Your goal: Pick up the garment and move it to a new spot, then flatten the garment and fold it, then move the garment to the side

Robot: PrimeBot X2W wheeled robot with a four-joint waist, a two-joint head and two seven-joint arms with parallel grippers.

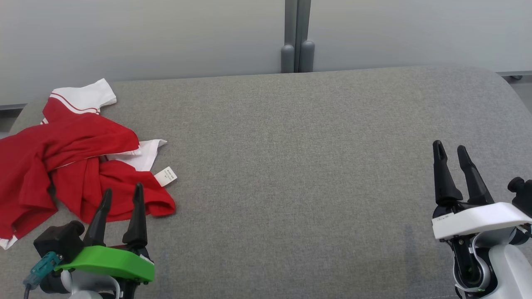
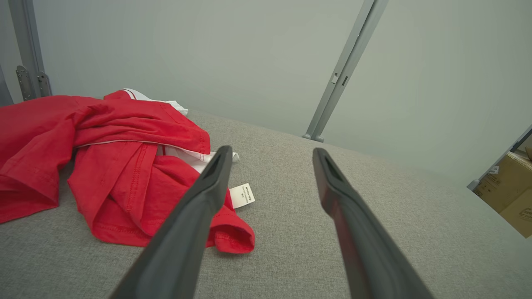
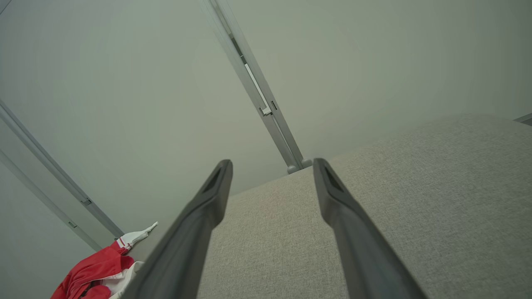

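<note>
Item 1, garment (image 1: 62,158): red, with white parts trimmed in thin red stripes. It lies crumpled in a heap at the left edge of the grey cloth surface (image 1: 291,166) and reaches toward the far left corner. A white label (image 1: 166,176) sticks out on its right side, flat on the surface.

Item 2, your left hand (image 1: 123,190): green mount, at the near left corner. The fingers are spread wide and hold nothing. The tips point at the garment's near hem, but you cannot tell whether they touch the cloth.

Item 3, your right hand (image 1: 449,146): white mount, at the near right corner. The fingers are spread wide and empty, over bare surface and well apart from the garment.

Item 4, wall: pale panels behind the far edge, joined by a grey post (image 1: 297,37).

Item 5, cardboard box (image 2: 509,191): beyond the surface, at the right edge of the left wrist view.
</note>
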